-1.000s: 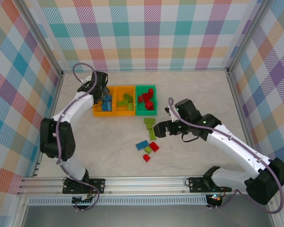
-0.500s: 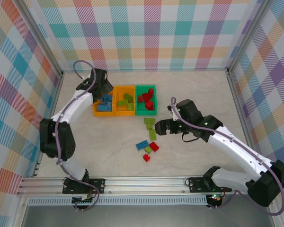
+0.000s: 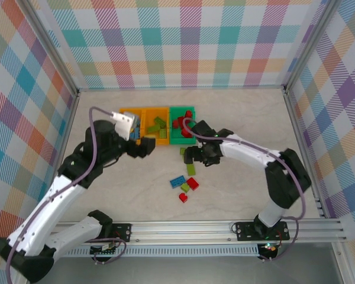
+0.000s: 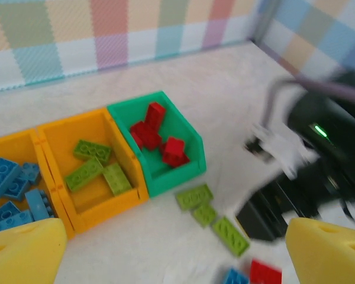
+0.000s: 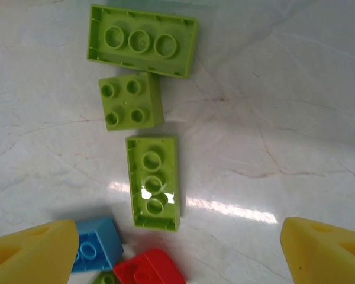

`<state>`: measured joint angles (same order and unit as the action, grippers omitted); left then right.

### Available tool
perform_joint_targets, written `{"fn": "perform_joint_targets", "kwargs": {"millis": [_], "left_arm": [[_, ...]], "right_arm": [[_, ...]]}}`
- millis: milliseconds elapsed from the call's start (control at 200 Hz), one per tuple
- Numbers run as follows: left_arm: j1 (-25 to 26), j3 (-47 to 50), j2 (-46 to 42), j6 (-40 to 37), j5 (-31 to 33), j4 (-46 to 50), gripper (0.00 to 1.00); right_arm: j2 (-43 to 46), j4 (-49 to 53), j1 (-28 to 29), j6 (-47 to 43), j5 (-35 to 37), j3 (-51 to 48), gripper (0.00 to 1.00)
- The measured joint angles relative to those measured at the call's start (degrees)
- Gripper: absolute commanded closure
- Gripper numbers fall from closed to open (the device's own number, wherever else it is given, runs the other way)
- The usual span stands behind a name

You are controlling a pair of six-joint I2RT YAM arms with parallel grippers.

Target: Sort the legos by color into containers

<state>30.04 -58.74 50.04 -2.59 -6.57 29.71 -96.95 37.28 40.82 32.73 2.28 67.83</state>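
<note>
1. Because three lime bricks lie loose on the bench (image 3: 236,118) just below the bins, the right hand (image 3: 193,157) hangs over them at the centre of the overhead view. Its fingers are spread wide and hold nothing; I judge it is lining up a pick.
2. In the right wrist view, the long lime brick (image 5: 154,180) sits mid-frame, above the gap between the yellow fingertips (image 5: 32,254). The square lime brick (image 5: 131,100) and the wide lime brick (image 5: 143,40) lie above it, upper left.
3. The left hand (image 3: 141,148) is also open and empty, at the lower edge of the left orange bin (image 3: 123,142), which takes the blue pieces.
4. The bins sit in a row at upper centre. The middle orange bin (image 4: 77,121) holds lime bricks and the green bin (image 4: 171,180) holds red ones.
5. A blue brick (image 3: 178,181) and a red brick (image 3: 192,183) remain lower centre. The bricks are glossy, and the wide and long lime ones lie underside up.
</note>
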Motion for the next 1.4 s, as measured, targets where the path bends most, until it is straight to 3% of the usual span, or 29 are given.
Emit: {"fn": "perform_joint_targets", "kwargs": {"millis": [200,365,485,700,860,1000,1090,1215,1400], "left_arm": [[1.29,10.1,-11.02,-18.14,-10.49,7.87,0.0],[1.33,15.3,-18.43,-27.19,-15.32,10.54,0.0],[1.33,17.55,-19.5,-32.46,-17.07,10.91,0.0],[1.33,19.63,-18.56,-41.88,-18.71,13.05,0.0],[1.33,23.63,-19.54,-43.52,-17.79,10.36,0.0],[1.31,27.8,-22.82,-43.58,-13.77,7.17,0.0],[1.2,29.07,-25.14,-43.52,-11.74,5.07,0.0],[0.94,29.9,-27.08,-43.25,-9.68,2.69,0.0],[0.94,30.01,-27.67,-41.11,-8.2,1.4,0.0]], "right_arm": [[-9.16,0.48,3.63,1.36,2.71,4.59,0.28],[-12.87,1.44,5.38,1.2,4.17,4.74,0.4],[-13.99,2.69,5.77,0.81,5.7,6.21,0.55],[-14.05,3.67,5.77,0.72,7.43,6.64,0.65],[-7.87,2.25,5.77,-1.07,8.26,6.64,0.71],[1.36,-3.52,5.77,-4.7,9.01,7.48,0.71],[2.71,-8.96,5.77,-8.02,9.27,10.1,0.69],[-3.54,-14.29,5.75,-12.76,9.25,18.53,0.68],[-21.55,-14.12,5.75,-17.44,8.76,38.86,0.68]]}}
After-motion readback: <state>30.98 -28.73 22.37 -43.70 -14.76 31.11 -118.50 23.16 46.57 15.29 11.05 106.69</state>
